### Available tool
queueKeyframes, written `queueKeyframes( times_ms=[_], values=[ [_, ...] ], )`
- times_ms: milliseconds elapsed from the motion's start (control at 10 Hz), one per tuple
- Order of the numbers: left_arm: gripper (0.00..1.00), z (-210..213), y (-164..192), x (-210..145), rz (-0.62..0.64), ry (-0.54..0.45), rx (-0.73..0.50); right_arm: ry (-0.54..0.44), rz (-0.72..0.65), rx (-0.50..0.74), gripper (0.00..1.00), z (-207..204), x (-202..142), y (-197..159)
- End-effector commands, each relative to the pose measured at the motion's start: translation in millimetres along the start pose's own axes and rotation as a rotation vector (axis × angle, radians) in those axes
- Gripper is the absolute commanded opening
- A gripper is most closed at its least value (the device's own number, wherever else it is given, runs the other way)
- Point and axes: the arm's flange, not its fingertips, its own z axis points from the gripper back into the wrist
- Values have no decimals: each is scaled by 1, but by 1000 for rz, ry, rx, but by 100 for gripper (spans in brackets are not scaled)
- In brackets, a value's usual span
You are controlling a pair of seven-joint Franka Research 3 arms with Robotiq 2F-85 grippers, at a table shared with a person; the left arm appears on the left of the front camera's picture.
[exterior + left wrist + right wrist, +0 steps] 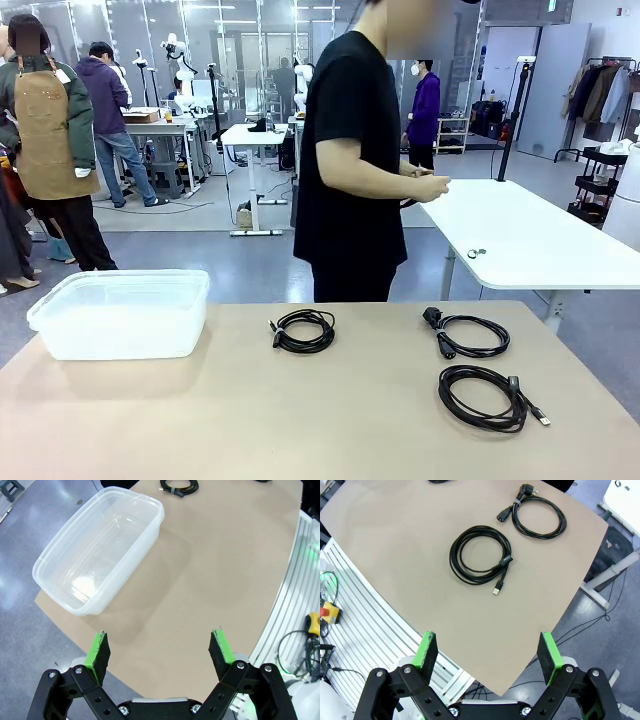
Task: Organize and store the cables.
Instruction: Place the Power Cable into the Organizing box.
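Observation:
Three coiled black cables lie on the tan table. A small tied coil (303, 330) sits mid-table, its edge also at the top of the left wrist view (179, 486). A coil with plug ends (470, 335) (539, 516) lies to the right. Nearest the front right is a larger coil with a USB end (487, 397) (481, 555). A clear plastic bin (122, 312) (100, 547) stands empty at the left. My left gripper (160, 647) hangs open above the table's edge near the bin. My right gripper (489, 650) is open above the table's right corner, short of the coils.
A person in a black shirt (352, 160) stands at the far side, hands together over a white table (525, 235) behind. Silver rails (365, 630) and floor lie beyond the table edge. Other people and benches stand far back.

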Motion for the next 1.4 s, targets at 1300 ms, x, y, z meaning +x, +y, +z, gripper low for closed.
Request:
queueKeyframes(
  times_ms=[1300],
  values=[
    [100, 0, 0, -1, -17, -13, -13, 285, -274, -183, 100, -247, 207, 16]
  ],
)
